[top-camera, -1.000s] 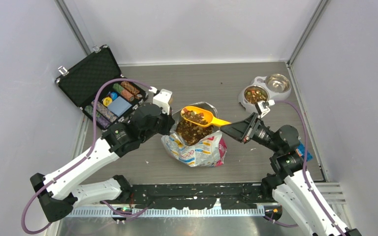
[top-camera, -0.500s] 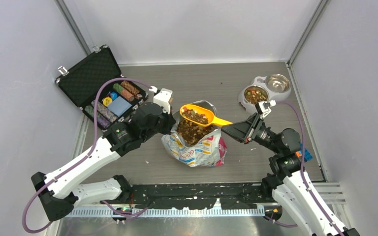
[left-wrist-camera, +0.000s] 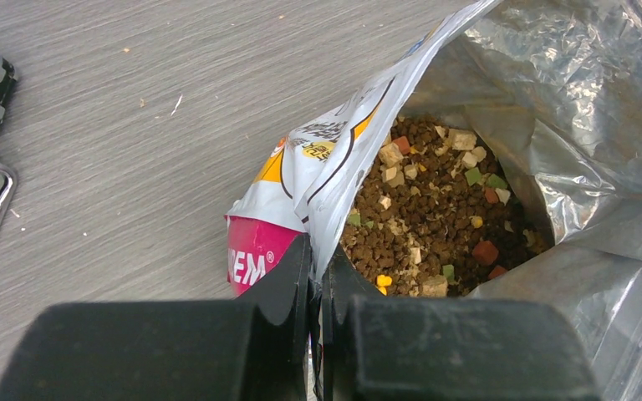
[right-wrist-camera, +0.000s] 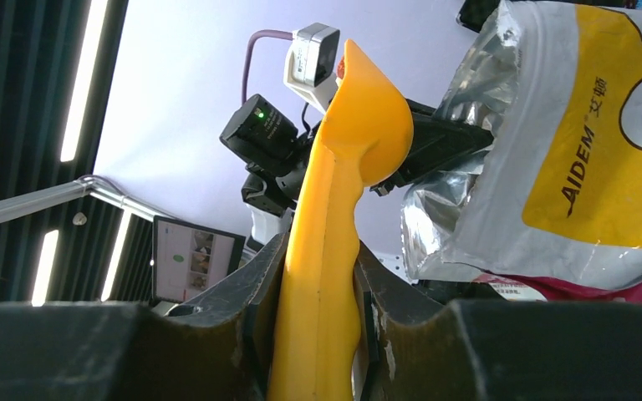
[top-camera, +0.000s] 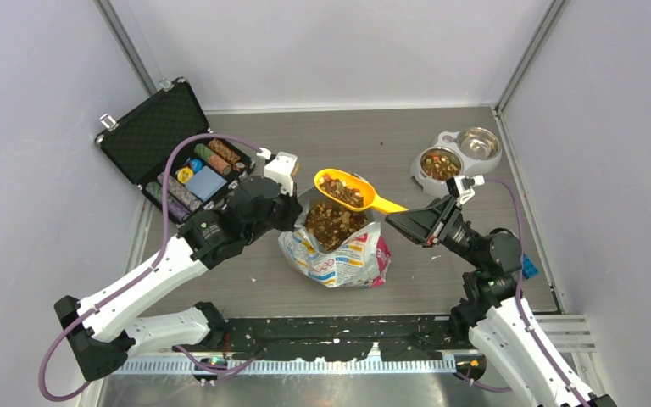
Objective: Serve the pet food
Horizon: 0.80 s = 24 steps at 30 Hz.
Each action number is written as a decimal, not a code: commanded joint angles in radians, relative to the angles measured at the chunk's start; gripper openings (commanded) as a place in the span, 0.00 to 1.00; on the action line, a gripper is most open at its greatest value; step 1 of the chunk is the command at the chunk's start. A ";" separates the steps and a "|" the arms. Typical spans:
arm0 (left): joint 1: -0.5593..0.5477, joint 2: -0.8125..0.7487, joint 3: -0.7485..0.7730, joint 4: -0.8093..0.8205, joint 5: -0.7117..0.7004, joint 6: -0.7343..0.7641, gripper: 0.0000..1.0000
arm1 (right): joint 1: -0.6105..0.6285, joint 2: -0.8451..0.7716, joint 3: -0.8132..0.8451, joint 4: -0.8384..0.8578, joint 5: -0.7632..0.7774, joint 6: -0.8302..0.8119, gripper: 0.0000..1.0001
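Brown pet food [left-wrist-camera: 435, 221], flecked with tan, red, green cubes, fills bag [left-wrist-camera: 552, 83]

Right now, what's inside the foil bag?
Pet food: brown kibble with tan, red and green bits, showing through the open bag. How deep it goes is hidden by the foil walls.

left arm [top-camera: 144, 284]: white shells, black joints | right arm [top-camera: 517, 343]: same white-and-black build | cables [top-camera: 164, 182]: purple, one along each arm | wrist cameras [top-camera: 280, 170]: small white boxes | left gripper [left-wrist-camera: 316, 280]: matte black, blocky | right gripper [right-wrist-camera: 318, 284]: black, scuffed inner faces
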State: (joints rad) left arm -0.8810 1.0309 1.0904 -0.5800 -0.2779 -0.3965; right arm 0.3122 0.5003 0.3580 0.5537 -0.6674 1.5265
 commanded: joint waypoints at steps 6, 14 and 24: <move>-0.004 -0.006 0.047 0.121 0.002 -0.024 0.00 | -0.002 -0.004 -0.018 0.152 0.032 0.045 0.05; -0.004 -0.030 0.031 0.121 0.002 -0.028 0.00 | -0.002 0.044 -0.006 0.197 0.050 0.068 0.05; -0.004 -0.061 0.004 0.124 0.008 -0.028 0.00 | -0.004 0.102 0.152 0.108 0.057 0.004 0.05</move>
State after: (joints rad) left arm -0.8814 1.0195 1.0878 -0.5884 -0.2874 -0.4114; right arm 0.3122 0.5892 0.4095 0.6250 -0.6292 1.5627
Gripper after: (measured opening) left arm 0.041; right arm 0.356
